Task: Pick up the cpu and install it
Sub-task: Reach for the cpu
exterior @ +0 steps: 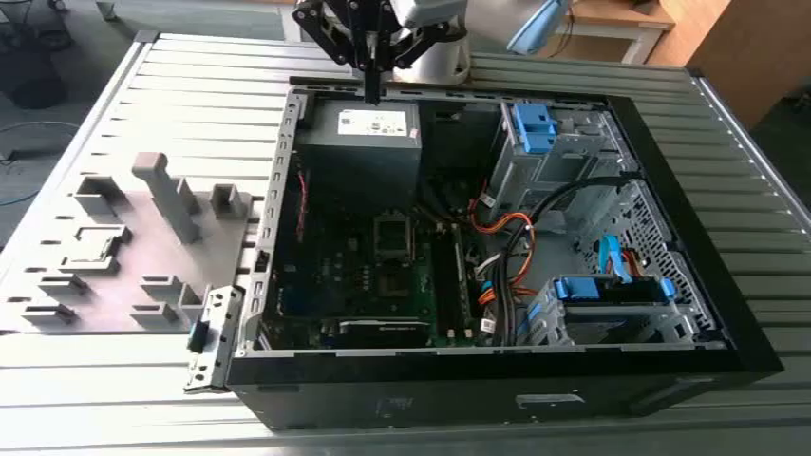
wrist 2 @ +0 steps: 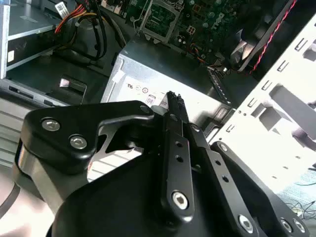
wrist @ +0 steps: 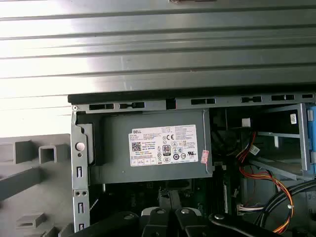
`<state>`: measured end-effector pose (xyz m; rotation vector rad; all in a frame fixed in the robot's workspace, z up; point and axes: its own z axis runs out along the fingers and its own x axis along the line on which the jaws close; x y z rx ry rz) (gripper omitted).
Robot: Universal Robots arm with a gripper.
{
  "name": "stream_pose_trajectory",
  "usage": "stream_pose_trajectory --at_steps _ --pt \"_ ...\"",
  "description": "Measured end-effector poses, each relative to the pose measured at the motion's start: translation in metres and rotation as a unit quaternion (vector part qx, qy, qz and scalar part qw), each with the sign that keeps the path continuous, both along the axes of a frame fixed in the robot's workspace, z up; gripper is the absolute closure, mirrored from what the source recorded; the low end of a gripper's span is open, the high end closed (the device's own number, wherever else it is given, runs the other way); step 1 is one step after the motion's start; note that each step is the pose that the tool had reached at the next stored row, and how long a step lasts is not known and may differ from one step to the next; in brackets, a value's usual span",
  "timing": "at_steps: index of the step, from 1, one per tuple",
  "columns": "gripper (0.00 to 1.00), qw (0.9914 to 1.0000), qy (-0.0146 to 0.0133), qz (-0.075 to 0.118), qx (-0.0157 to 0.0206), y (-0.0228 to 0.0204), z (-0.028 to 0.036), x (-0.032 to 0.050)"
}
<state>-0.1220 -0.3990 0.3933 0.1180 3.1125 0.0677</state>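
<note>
Gripper (exterior: 371, 93) hangs above the power supply (exterior: 361, 128) at the far edge of the computer case (exterior: 709, 313), fingers pressed together with nothing seen between them. The cpu (exterior: 98, 245), judged to be the flat square seated in the tray (exterior: 38, 318), lies well apart from the gripper, toward the exterior view's left and nearer the camera. Being square, it has no long axis.

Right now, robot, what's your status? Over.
Gripper shut, over the power supply. Can't tell whether it pinches the cpu. Cables lie near the socket.

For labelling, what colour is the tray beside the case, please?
Grey tray; the exterior view shows it best.
</note>
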Motion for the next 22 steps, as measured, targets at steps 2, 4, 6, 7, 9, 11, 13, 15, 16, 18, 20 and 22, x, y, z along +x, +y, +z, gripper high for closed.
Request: stream_pose_trajectory --at_steps 2,4,6,7,9,11,13,15,16,18,20,22 --pt "0.89 1.00000 0.0000 0.000 0.0000 0.0000 0.0000 0.0000" --pt "0.89 1.00000 0.0000 0.000 0.0000 0.0000 0.0000 -0.0003" --pt "0.89 1.00000 0.0000 0.000 0.0000 0.0000 0.0000 -0.0008" --pt "0.89 1.00000 0.0000 0.000 0.0000 0.0000 0.0000 -0.0012" --pt "0.89 1.00000 0.0000 0.000 0.0000 0.0000 0.0000 -0.0018" --pt "0.89 1.00000 0.0000 0.000 0.0000 0.0000 0.0000 -0.0021" --pt "0.89 1.00000 0.0000 0.000 0.0000 0.0000 0.0000 -0.0024" --pt "0.89 1.00000 0.0000 0.000 0.0000 0.0000 0.0000 -0.0027" --pt "0.89 1.00000 0.0000 0.000 0.0000 0.0000 0.0000 -0.0030" --pt "0.89 1.00000 0.0000 0.000 0.0000 0.0000 0.0000 -0.0035" --pt "0.89 1.00000 0.0000 0.000 0.0000 0.0000 0.0000 -0.0042" --pt "0.89 1.00000 0.0000 0.000 0.0000 0.0000 0.0000 -0.0046"
